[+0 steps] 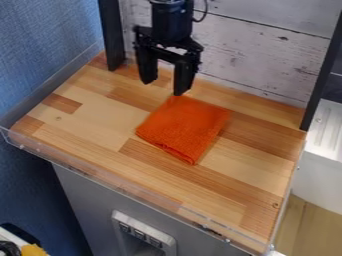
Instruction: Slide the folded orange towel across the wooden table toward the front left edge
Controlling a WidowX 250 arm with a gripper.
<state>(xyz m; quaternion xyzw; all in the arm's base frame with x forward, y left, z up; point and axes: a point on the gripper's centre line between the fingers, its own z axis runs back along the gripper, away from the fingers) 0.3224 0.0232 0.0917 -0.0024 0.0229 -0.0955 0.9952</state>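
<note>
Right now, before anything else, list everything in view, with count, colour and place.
Folded cloth: one, orange, on the tabletop's middle
Wood-block tabletop: one, brown tones, centre
Edge guard: one, clear, along the tabletop's front
Plank backboard: one, whitish, behind
Posts: two, black, flanking the backboard
Wall: one, blue, left
Cabinet front: one, grey, below the tabletop
Unidentified yellow item: one, bottom left
Arm: one, black, top
End effector: one, black, by the cloth's back corner, fingers apart

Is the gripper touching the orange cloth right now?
Cannot tell. In the camera view, one fingertip of the open gripper meets the orange cloth's far corner in outline, but any height gap is unclear.
</note>
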